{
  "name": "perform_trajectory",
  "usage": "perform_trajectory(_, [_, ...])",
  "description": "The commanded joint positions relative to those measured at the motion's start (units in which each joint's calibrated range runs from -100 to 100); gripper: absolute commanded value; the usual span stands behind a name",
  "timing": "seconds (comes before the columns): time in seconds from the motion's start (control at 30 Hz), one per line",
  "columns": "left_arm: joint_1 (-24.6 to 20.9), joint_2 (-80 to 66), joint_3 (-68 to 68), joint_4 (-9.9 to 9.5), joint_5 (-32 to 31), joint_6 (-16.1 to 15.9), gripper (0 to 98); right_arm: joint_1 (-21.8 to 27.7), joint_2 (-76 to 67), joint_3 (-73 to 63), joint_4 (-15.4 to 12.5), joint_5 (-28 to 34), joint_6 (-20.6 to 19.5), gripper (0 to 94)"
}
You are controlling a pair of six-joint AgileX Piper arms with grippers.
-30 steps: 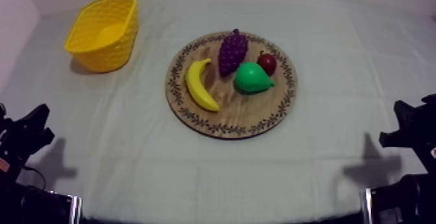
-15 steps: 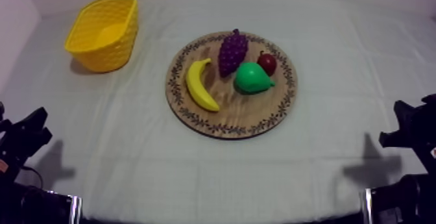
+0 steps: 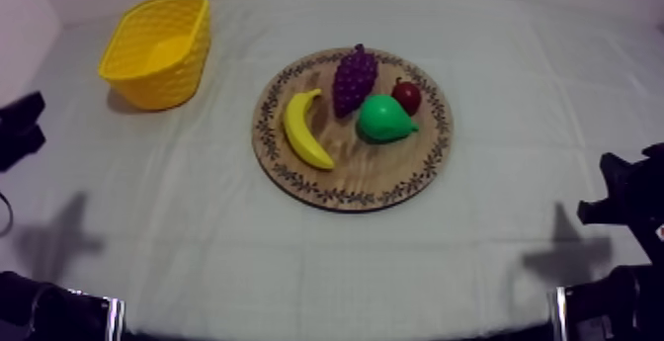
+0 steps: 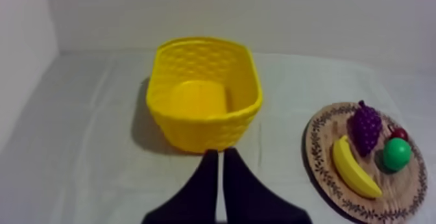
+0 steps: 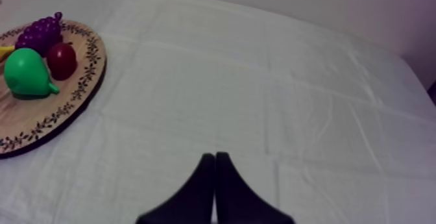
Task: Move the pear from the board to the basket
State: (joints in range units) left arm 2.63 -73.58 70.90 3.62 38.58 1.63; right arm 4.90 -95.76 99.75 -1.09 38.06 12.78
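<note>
"Top view first: where does the glossy green toy pear (image 3: 383, 119) lie, and why does that matter?"

"On the round wooden board with the patterned rim (image 3: 356, 172), right of its centre. It rests on its side with the narrow end towards the board's right rim. The purple bunch of grapes (image 3: 354, 76) and the small red fruit (image 3: 406, 96) crowd its far side, so I judge the clear approach to be from the board's near side. The yellow toy banana (image 3: 304, 129) lies at the board's left, apart from the pear."

"And the woven yellow plastic basket (image 3: 168, 78)?"

"Well apart from the board, beyond its far left, mouth upward and with nothing inside, so a drop from above should serve."

"The arms?"

"Neither is at the board. The left gripper (image 4: 217, 154) hangs over cloth on the basket's side of the board, black fingers pressed together on nothing. The right gripper (image 5: 215, 156) sits over bare cloth off the board's right, likewise closed and holding nothing. Whichever one goes must spread its fingers before reaching the pear; the lift is not yet begun."
</note>
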Motion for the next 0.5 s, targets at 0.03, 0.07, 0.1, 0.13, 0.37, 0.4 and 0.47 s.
perform_trajectory(0.03, [2.4,16.0,-16.9,0.21,1.2,-3.5,2.3,0.0,0.0,0.0,0.0,0.0,0.0,0.3])
perform_trajectory(0.07, [3.1,18.6,-19.6,0.37,1.4,-4.1,2.3,0.0,0.0,0.0,0.0,0.0,0.0,0.3])
perform_trajectory(0.1, [3.7,21.1,-22.0,0.54,1.6,-4.8,2.4,0.0,0.0,0.0,0.0,0.0,0.0,0.3])
perform_trajectory(0.13, [4.4,23.3,-24.1,0.77,1.4,-5.4,2.4,0.0,0.0,0.0,0.0,0.0,0.0,0.3])
perform_trajectory(0.37, [8.2,37.9,-34.1,4.47,-2.1,-11.8,2.8,0.0,0.0,0.0,0.0,0.0,0.0,0.3])
perform_trajectory(0.4, [9.0,40.0,-35.7,4.19,-2.2,-12.0,2.8,0.0,0.0,0.0,0.0,0.0,0.0,0.3])
perform_trajectory(0.47, [11.0,43.9,-38.8,3.45,-2.2,-12.2,3.0,0.0,0.0,0.0,0.0,0.0,0.0,0.3])
